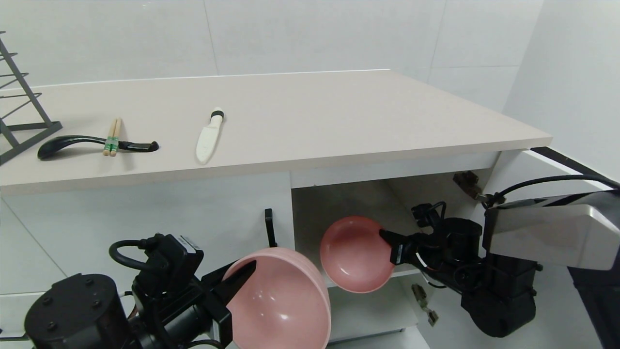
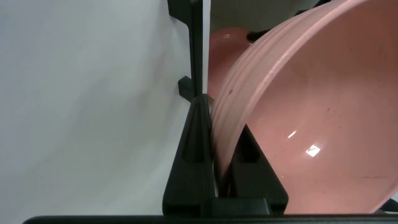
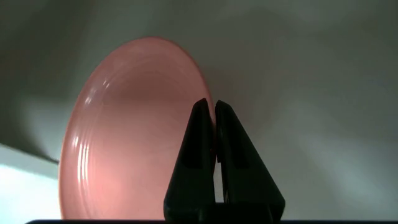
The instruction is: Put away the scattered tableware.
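Note:
My left gripper is shut on the rim of a large pink bowl, held low in front of the closed left cabinet door; in the left wrist view its fingers pinch the bowl wall. My right gripper is shut on the edge of a smaller pink bowl, held on edge inside the open cabinet above its shelf. The right wrist view has the bowl's rim clamped between the fingers. On the countertop lie a black ladle, chopsticks across it, and a white sheathed knife.
A dark wire rack stands at the counter's far left. The cabinet's right door hangs open beside my right arm. A black handle sits on the closed left door. The right half of the countertop is bare.

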{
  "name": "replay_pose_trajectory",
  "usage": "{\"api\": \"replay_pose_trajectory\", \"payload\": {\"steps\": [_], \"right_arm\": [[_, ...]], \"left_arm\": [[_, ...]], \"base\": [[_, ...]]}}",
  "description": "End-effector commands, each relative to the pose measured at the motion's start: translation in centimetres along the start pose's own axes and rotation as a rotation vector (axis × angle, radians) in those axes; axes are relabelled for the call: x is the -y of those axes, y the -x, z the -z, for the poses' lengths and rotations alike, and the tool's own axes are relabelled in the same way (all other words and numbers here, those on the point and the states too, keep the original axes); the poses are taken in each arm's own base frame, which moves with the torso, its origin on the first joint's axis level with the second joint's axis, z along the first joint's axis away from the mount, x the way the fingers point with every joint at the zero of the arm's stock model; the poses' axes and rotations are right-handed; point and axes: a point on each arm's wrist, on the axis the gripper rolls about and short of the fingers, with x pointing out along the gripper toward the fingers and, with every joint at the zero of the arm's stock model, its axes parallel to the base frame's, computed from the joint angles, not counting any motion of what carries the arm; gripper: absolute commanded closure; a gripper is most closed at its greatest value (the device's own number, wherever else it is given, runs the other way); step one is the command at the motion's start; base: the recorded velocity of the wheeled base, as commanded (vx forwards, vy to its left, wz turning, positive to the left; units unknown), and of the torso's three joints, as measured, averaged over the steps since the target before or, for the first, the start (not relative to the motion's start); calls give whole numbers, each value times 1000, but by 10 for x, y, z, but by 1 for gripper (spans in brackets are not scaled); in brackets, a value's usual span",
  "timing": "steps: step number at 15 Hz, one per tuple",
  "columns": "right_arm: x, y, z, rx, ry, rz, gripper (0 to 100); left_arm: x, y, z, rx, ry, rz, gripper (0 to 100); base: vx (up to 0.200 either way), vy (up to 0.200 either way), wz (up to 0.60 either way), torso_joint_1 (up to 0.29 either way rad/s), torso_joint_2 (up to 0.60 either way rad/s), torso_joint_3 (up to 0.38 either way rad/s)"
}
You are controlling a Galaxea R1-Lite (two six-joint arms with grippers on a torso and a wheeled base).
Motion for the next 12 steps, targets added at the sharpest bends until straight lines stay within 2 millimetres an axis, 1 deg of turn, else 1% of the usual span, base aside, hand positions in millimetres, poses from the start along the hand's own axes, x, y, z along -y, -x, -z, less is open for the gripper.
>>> {"api": "replay_pose_trajectory", "payload": {"steps": [1, 4, 6, 9, 12], "right_arm": [[2, -5, -1, 15, -10, 9, 100], [4, -13, 0, 45, -31, 53, 100], [7, -22, 4, 50, -31, 57, 100], [9, -27, 12, 38, -30, 57, 100], [10, -31, 14, 41, -31, 56, 100]], "left_arm": [[0, 0, 0, 0, 0, -1, 100], [0, 0, 0, -1, 0, -1, 100], [0, 0, 0, -1, 0, -1, 100], [0, -1, 2, -9, -1, -1, 100], [0, -2, 3, -18, -2, 0, 100]], "base": [[0, 0, 0, 0, 0, 0], [0, 0, 0, 0, 0, 0], [0, 0, 0, 0, 0, 0], [0, 0, 0, 0, 0, 0], [0, 0, 0, 0, 0, 0]]}}
